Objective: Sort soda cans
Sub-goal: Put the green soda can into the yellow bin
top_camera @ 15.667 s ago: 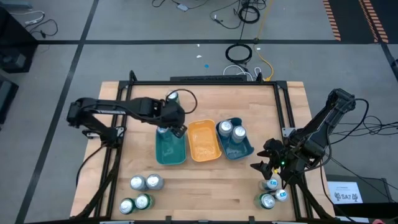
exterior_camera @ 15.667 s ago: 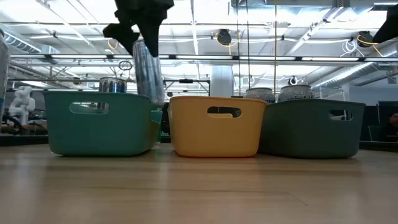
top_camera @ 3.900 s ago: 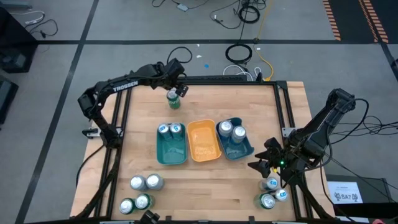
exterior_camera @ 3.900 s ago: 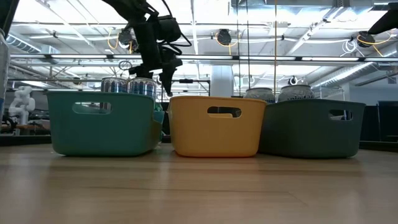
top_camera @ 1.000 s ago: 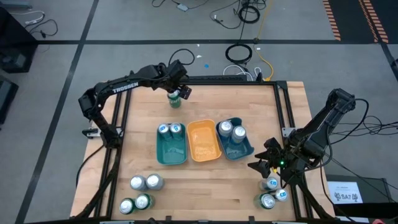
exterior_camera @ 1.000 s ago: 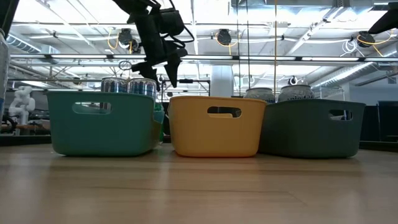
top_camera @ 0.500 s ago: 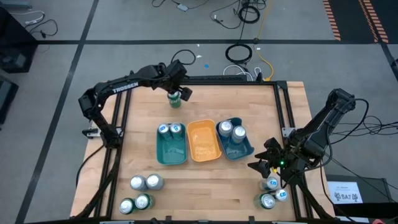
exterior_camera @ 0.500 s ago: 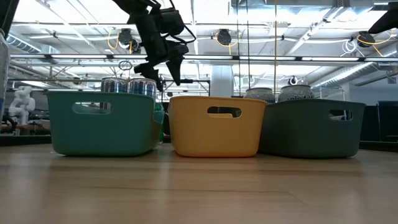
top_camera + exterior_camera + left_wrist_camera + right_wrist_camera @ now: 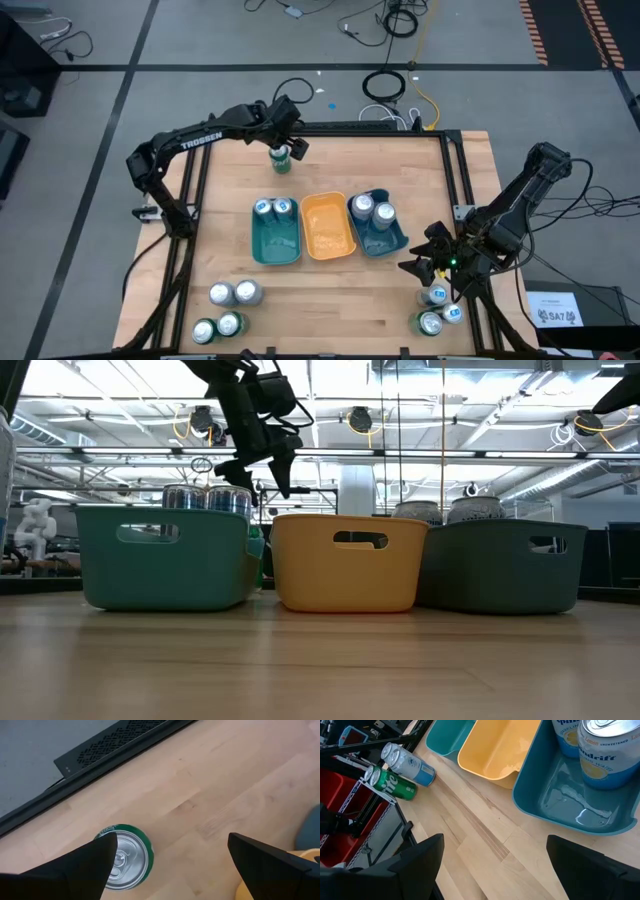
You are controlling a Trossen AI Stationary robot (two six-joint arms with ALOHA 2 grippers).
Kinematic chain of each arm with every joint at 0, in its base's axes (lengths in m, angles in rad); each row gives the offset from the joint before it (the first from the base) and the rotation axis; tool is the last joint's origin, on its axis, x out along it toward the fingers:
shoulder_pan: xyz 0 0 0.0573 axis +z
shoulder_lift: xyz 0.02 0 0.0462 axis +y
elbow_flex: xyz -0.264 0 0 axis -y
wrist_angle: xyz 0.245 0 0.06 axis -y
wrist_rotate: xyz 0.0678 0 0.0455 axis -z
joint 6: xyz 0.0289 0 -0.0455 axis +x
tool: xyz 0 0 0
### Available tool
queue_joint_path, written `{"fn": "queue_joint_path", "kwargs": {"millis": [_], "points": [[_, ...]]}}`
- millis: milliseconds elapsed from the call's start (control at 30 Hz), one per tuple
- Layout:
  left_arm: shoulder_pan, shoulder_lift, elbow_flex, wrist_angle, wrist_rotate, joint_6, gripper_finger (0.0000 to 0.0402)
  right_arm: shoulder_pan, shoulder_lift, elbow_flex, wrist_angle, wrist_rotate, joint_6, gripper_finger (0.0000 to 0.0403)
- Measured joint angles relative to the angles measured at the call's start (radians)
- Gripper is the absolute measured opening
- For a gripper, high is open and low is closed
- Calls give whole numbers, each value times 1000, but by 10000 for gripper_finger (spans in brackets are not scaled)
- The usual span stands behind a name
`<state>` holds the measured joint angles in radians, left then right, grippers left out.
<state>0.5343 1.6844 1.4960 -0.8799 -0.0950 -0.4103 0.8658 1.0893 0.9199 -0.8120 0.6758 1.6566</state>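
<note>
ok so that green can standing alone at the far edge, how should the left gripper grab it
Grip the green can around its round side wall, coming down from above. It stands upright with its silver top facing up and bare wood all round. The left gripper is open and hangs over it, one finger overlapping the rim, so I'd centre the can between the fingers before descending.

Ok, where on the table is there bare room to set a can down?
Bare wood lies between the near-left cans and near-right cans, in front of the trays. The far-right corner is open too. It is crowded at the trays and by the left gripper over the green can.
</note>
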Motion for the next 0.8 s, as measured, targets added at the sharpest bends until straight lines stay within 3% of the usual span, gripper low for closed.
{"fn": "queue_joint_path", "kwargs": {"millis": [800], "points": [[0, 0, 0, -30, 4, -3, 387, 0, 0, 0, 0, 0, 0, 345]]}}
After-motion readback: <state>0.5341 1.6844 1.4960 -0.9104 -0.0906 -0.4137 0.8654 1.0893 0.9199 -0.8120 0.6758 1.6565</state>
